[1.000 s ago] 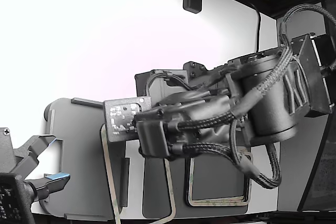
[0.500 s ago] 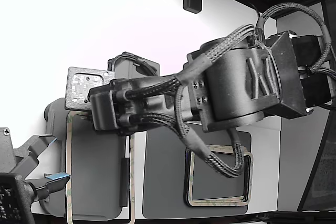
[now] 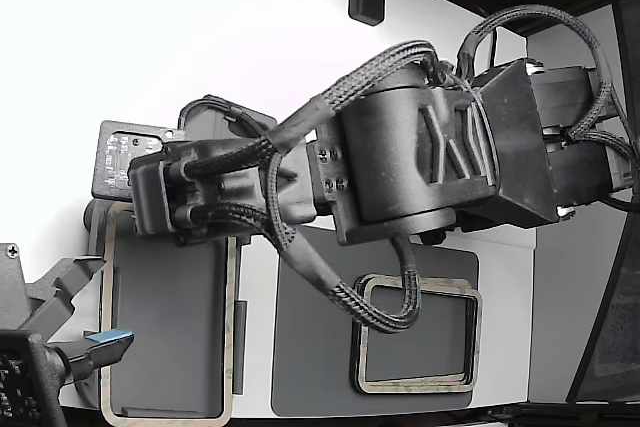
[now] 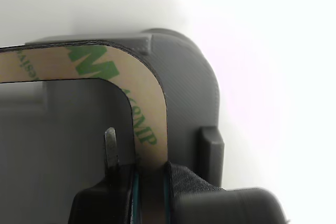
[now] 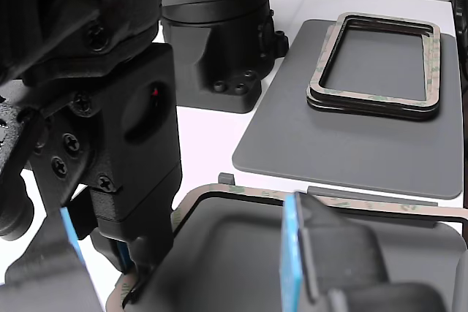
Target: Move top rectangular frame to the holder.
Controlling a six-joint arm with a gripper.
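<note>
The top rectangular frame (image 4: 152,114) is tan-beige with green lettering (faint greenish mottling from afar), edged in black. The holder (image 4: 189,87) is mid grey, the mat (image 3: 310,347) darker grey. The black gripper (image 4: 149,182) shows thin blue-lined pads.

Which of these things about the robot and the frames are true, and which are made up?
1. The gripper pinches the top rectangular frame. True.
2. That frame sits over the holder. True.
3. No frames are left on the dark mat. False: stacked frames lie there.
4. The printing on the frame is red. False: it is green.
5. The held frame lies on the stack. False: it is apart, at the holder.
</note>
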